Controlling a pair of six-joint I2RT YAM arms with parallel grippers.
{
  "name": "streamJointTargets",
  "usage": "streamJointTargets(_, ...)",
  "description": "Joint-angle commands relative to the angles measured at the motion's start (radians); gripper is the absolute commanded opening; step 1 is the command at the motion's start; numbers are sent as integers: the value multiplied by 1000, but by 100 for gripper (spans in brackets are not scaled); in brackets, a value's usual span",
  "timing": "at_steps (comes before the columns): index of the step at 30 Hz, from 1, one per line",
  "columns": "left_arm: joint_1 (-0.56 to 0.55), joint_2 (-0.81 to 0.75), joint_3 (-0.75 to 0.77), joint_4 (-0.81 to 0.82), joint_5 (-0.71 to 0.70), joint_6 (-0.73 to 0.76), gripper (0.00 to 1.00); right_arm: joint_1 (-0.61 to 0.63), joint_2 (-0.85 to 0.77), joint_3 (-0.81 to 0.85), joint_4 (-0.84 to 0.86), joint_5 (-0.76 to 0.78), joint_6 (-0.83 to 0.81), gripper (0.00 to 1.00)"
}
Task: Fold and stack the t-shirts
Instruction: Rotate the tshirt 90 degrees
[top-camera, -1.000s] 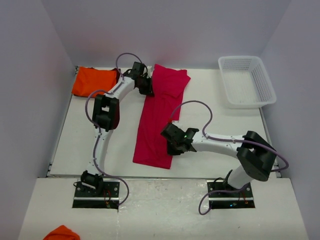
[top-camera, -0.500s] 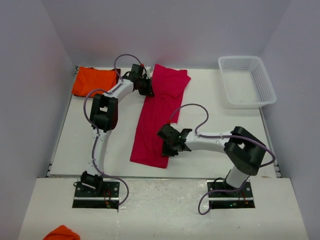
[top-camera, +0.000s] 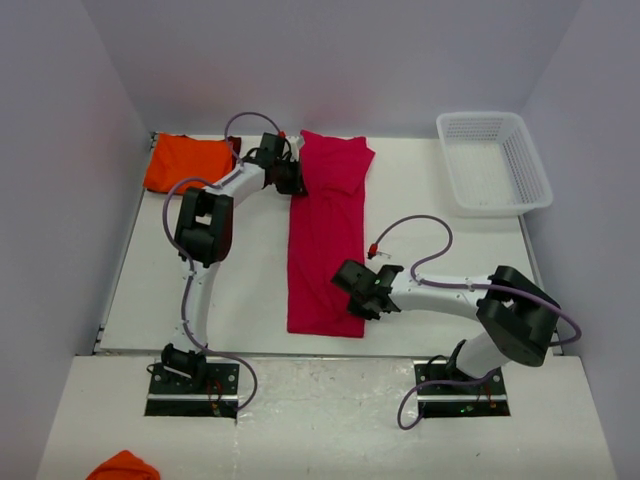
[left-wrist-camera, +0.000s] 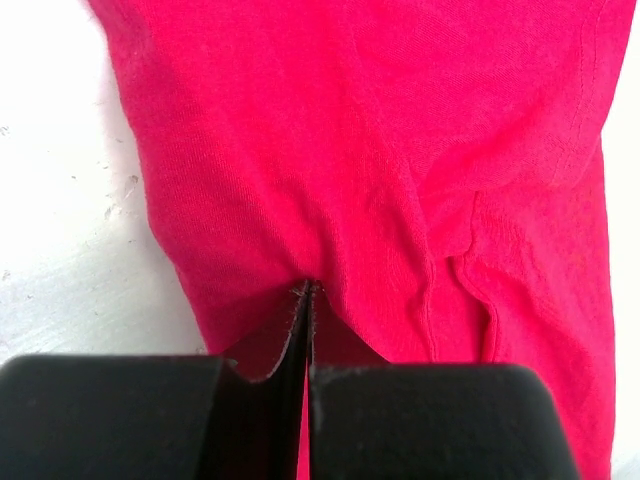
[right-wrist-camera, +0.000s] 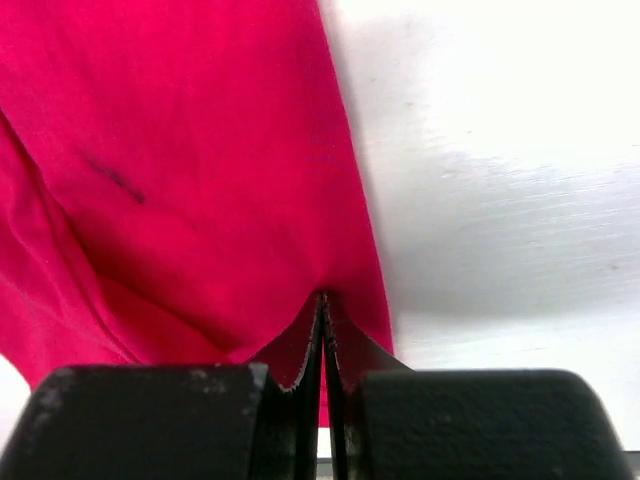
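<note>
Pink t-shirt on white table, pale walls
It is being pinched by the left gripper and right gripper, jaws closed.

No writing, label, brand, number or sign can be read in any of the views. The crimson-pink t-shirt shows only plain cloth up close (a short dark mark on it in the right wrist view forms no letter or figure)
</note>
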Motion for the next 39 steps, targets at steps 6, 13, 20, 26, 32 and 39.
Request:
streamJointTargets(6,0,-117,-155,-58,-107,-27,0,2,-9,21,3,111,-208,0)
streamJointTargets(13,-31,-316,-235,24,-145,-93,20,38,-24,130,-18,109,-294,4)
streamJointTargets(20,-91,-552,-286,35,-306,-116,61,45,-75,205,-112,161,-333,20)
streamJointTargets(26,-155,-752,-432,-51,-354,-191,61,45,-209,213,-288,243,-273,46)
streamJointTargets(32,-297,-1002,-844,-48,-224,-287,16,44,-439,94,-282,191,-277,41)
streamJointTargets(39,-419,-1200,-1068,-59,-236,-385,34,35,-562,-46,-157,74,-302,42)
